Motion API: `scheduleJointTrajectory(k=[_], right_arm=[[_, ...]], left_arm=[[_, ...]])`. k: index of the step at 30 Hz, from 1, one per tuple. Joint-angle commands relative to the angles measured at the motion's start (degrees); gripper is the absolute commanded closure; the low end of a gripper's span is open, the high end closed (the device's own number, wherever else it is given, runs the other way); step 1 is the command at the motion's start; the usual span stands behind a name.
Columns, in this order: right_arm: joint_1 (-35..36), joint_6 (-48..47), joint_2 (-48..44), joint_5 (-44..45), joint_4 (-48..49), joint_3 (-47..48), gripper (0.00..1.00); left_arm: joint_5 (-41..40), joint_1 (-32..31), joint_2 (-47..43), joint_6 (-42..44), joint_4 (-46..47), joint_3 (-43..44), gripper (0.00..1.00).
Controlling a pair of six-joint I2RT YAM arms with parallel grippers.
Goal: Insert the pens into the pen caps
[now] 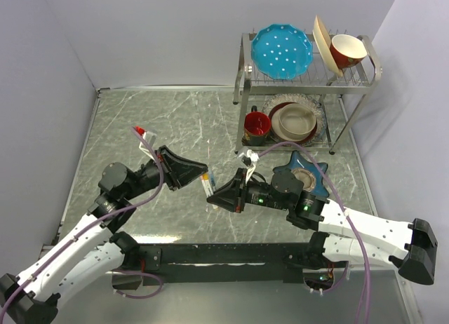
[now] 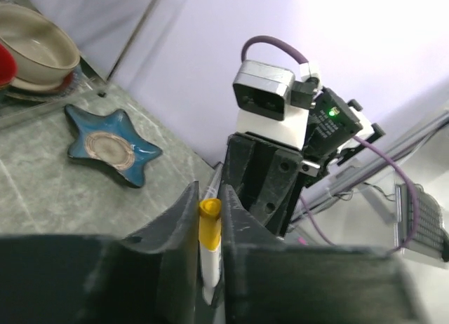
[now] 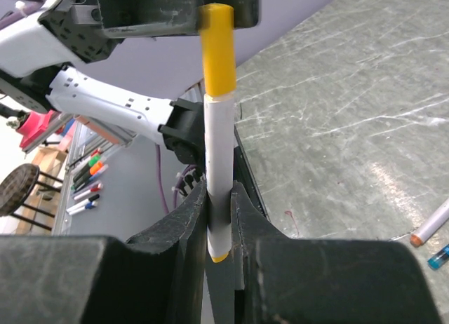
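Left gripper (image 1: 200, 173) and right gripper (image 1: 214, 192) are nose to nose over mid-table. The left sits at 10 o'clock of the joint, the right at 4.

Right jaws are clamped tight on the lower barrel of the white pen (image 3: 217, 184). Its long axis runs out of them toward the left gripper. Left jaws are pinched narrow on the yellow cap (image 3: 217, 50) at the pen's far end.

Cap and barrel are in line and touching. Cannot tell if the cap is fully seated. From overhead most of the pen shows between the fingers.

A spare pen (image 3: 433, 227) and a blue pen (image 3: 440, 256) lie on the table at 4 o'clock in the right wrist view, the blue one cut off. Their caps are not seen.
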Motion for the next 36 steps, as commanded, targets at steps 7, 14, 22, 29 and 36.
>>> scheduleJointTrajectory(k=[7, 14, 22, 29, 36], right_arm=[[-0.1, -1.0, -0.9, 5.7, 5.4, 4.7, 1.00], [-1.1, -5.2, 4.0, 11.9, 2.1, 13.9, 1.00], [-3.2, -7.8, 7.8, 15.0, 2.2, 18.4, 1.00], [-8.7, -8.5, 8.4, 10.8, 1.2, 22.9, 1.00], [-13.0, -6.3, 10.2, 6.3, 2.4, 25.9, 1.00]], left_arm=[[6.5, -1.7, -1.9, -10.0, 13.6, -7.8, 0.99], [-1.9, -5.1, -4.8, -11.1, 6.6, -10.9, 0.99], [-4.0, -6.3, -6.0, -7.8, 0.6, -12.0, 0.99], [-3.0, -7.0, -6.3, -5.2, -1.0, -14.5, 0.99], [-3.5, -9.6, -2.4, -8.9, 7.4, -18.8, 0.99]])
